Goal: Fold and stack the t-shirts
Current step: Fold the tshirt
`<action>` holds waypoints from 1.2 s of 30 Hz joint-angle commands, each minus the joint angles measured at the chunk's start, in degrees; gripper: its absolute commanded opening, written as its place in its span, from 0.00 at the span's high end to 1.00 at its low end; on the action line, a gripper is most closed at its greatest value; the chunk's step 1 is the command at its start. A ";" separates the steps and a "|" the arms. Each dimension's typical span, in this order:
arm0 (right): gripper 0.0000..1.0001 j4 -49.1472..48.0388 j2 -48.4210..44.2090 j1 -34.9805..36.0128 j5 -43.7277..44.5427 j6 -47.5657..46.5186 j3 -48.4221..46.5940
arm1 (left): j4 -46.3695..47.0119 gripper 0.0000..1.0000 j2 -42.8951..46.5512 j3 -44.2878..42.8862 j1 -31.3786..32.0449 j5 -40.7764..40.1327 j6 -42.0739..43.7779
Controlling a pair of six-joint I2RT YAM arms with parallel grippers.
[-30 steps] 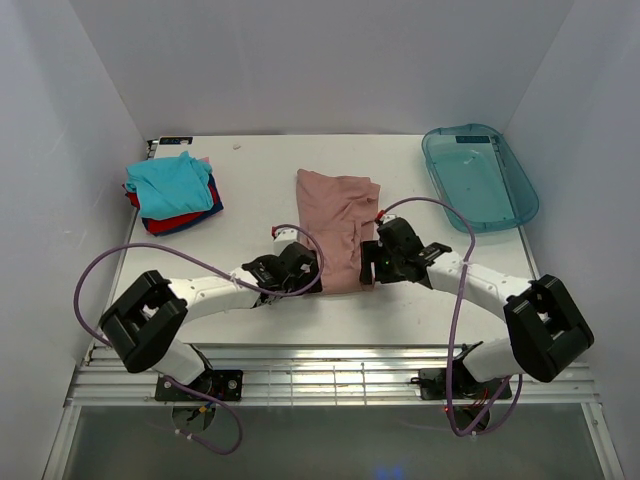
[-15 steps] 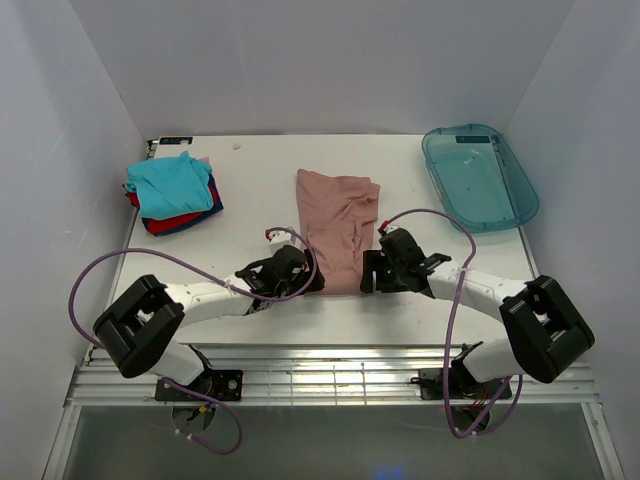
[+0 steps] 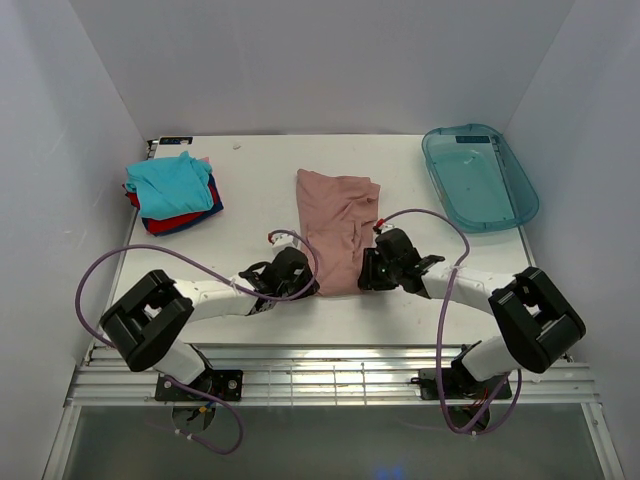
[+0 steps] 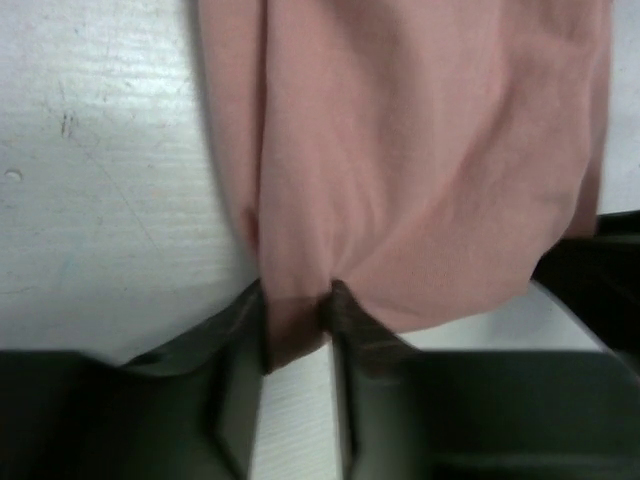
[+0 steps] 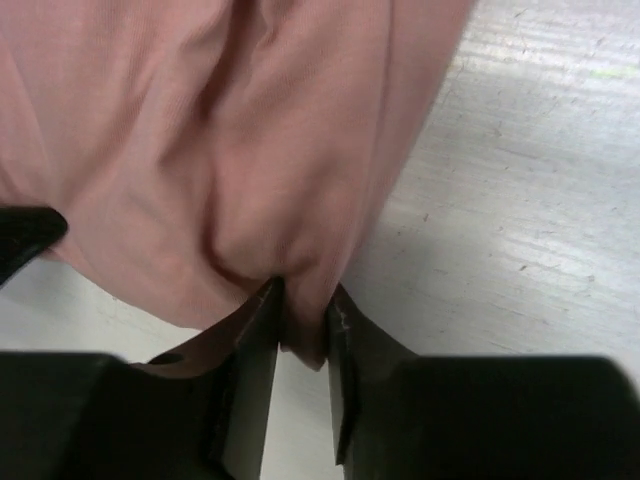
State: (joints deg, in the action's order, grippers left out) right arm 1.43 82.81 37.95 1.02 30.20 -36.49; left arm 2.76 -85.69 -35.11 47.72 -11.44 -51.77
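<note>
The dusty-pink t-shirt [image 3: 338, 222] lies folded into a long strip in the middle of the table, its print hidden. My left gripper [image 3: 303, 283] is shut on the near left corner of the pink t-shirt [image 4: 420, 170], cloth pinched between its fingers [image 4: 240, 350]. My right gripper [image 3: 368, 277] is shut on the near right corner of the same pink t-shirt [image 5: 230, 150], a fold of it between the fingers [image 5: 345, 360]. A stack of folded t-shirts, teal [image 3: 170, 183] over red and dark blue, sits at the back left.
A translucent blue-green plastic tray [image 3: 478, 176] stands at the back right. The white table [image 3: 250, 215] has grey walls close on three sides. Purple cables loop above both arms. The table's near edge meets a metal rail.
Both grippers moved down and in toward the pink shirt's near edge and went from open to shut on its two near corners. The shirt itself has hardly shifted.
</note>
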 commanded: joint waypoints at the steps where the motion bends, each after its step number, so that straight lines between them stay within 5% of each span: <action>1: 0.75 0.94 2.36 0.54 -2.49 0.30 1.25 | -3.82 0.69 -1.32 2.24 -0.09 2.56 0.09; 3: 0.92 1.12 2.54 0.72 -2.51 0.13 1.33 | -3.21 0.85 -1.41 3.12 -0.09 4.32 0.35; 5: 0.92 2.95 1.84 1.42 -2.60 -0.31 1.25 | -3.20 1.00 -1.32 3.30 0.26 5.46 0.79; 15: 0.92 19.29 -15.73 12.22 3.29 5.22 2.48 | -16.80 1.00 11.59 2.07 9.04 0.90 0.01; 22: 0.92 32.84 -26.90 17.85 9.16 10.58 -4.98 | -28.51 1.00 18.80 -6.71 13.01 -4.28 -2.55; 30: 0.92 36.80 -20.94 17.86 18.39 8.04 -18.69 | -31.24 1.00 18.19 -20.24 13.01 -16.48 2.19; 36: 0.91 36.54 -13.56 16.89 29.65 7.07 -23.45 | -23.36 1.00 13.54 -20.70 8.89 -17.92 6.32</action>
State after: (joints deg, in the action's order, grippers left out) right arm 36.99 66.94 55.44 22.17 38.17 -56.97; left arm -24.75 -70.28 -55.24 59.11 -26.28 -48.80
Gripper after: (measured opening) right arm 0.098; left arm 0.022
